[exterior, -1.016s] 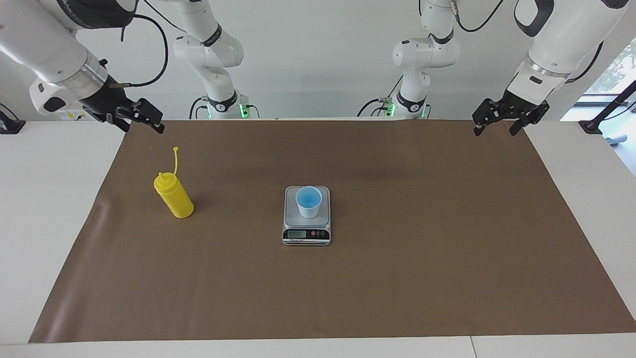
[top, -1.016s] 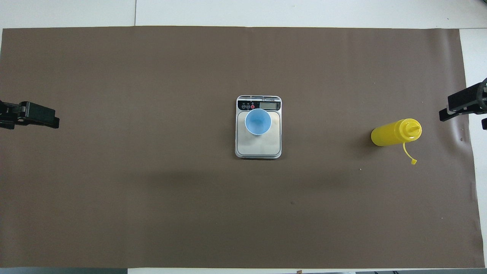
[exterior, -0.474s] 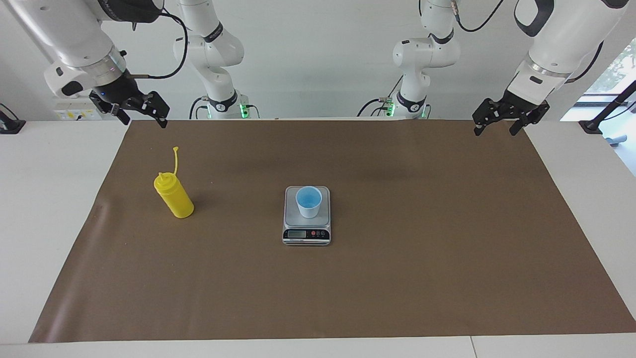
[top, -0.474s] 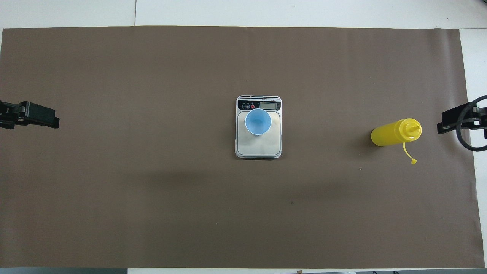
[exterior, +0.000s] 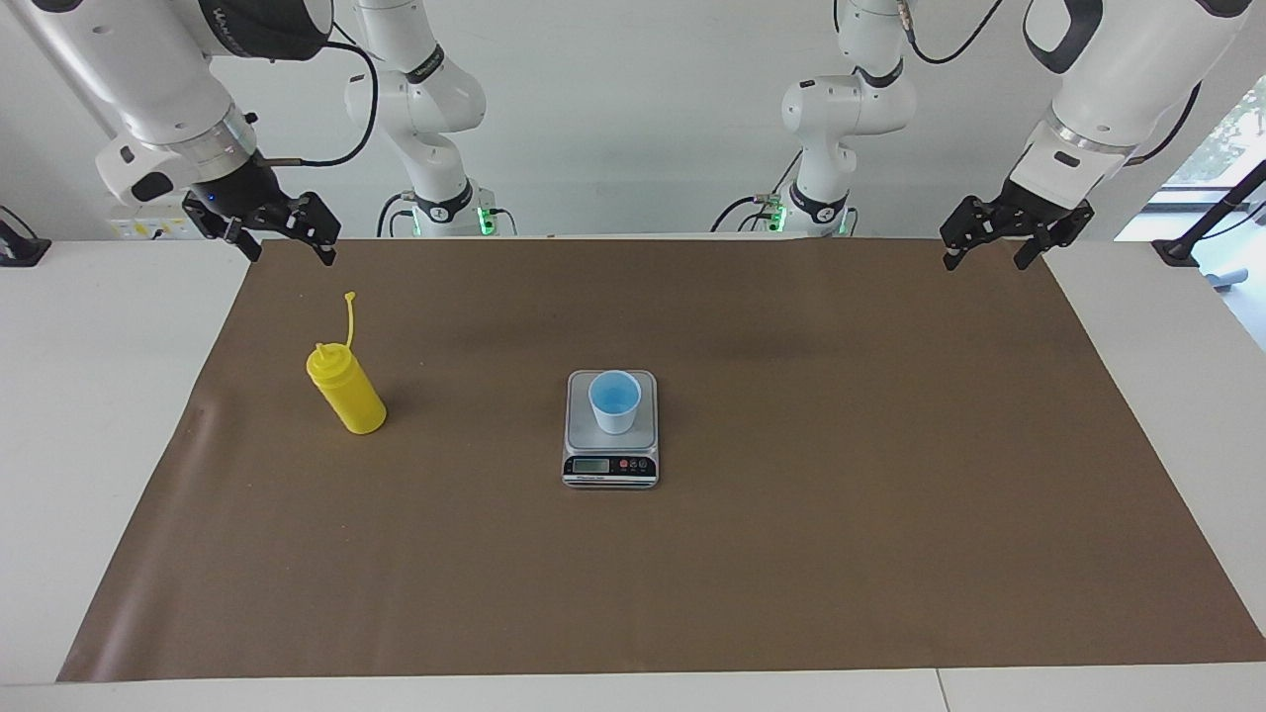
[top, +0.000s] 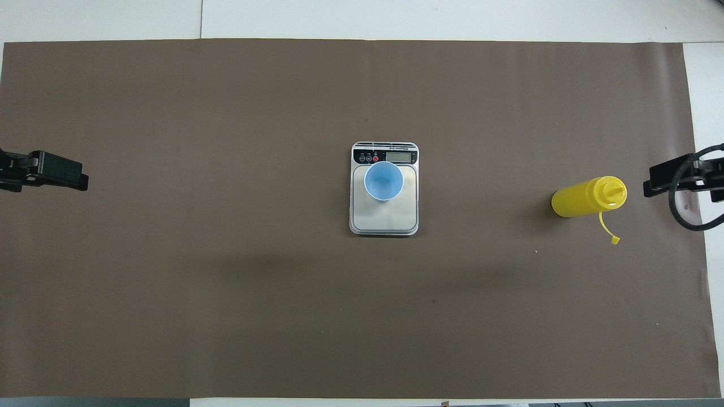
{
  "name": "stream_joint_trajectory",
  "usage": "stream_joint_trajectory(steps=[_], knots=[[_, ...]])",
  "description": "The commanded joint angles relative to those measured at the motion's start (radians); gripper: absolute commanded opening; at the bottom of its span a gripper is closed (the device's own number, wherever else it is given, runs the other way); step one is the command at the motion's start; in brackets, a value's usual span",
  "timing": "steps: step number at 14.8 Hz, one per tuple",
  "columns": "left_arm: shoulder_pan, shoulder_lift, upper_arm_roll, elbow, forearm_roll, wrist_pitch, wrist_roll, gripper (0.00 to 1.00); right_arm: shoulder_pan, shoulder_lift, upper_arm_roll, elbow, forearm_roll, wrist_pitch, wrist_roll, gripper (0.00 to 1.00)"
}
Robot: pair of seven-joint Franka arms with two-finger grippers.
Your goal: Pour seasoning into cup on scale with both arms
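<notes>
The yellow seasoning bottle (exterior: 346, 391) stands upright on the brown mat toward the right arm's end, its cap strap sticking up; it also shows in the overhead view (top: 588, 196). The light blue cup (exterior: 614, 400) stands upright on the silver scale (exterior: 610, 465) at the mat's middle, seen from above as cup (top: 383, 181) on scale (top: 384, 217). My right gripper (exterior: 292, 249) is open and empty in the air over the middle of the mat's right edge, apart from the bottle. My left gripper (exterior: 985, 259) is open and empty, waiting over the middle of the mat's left edge.
The brown mat (exterior: 791, 554) covers most of the white table (exterior: 89, 396). The arm bases (exterior: 445, 203) stand at the table's edge by the robots. Nothing else lies on the mat.
My right arm has swung its gripper toward the middle of the mat's right edge above the bottle's end and turned its wrist. The left arm, bottle, cup and scale have not moved.
</notes>
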Motion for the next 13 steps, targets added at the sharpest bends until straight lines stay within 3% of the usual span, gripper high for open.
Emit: stream_joint_trajectory(steps=[1,13], knots=[[0.007,0.002,-0.004,0.004,0.01,-0.014,0.011,1.0,0.041,0.017,-0.04,0.022,-0.012,-0.007,-0.028,1.0],[0.007,0.002,-0.004,0.004,0.01,-0.012,0.011,1.0,0.031,0.014,-0.049,0.026,0.002,0.011,-0.027,1.0]])
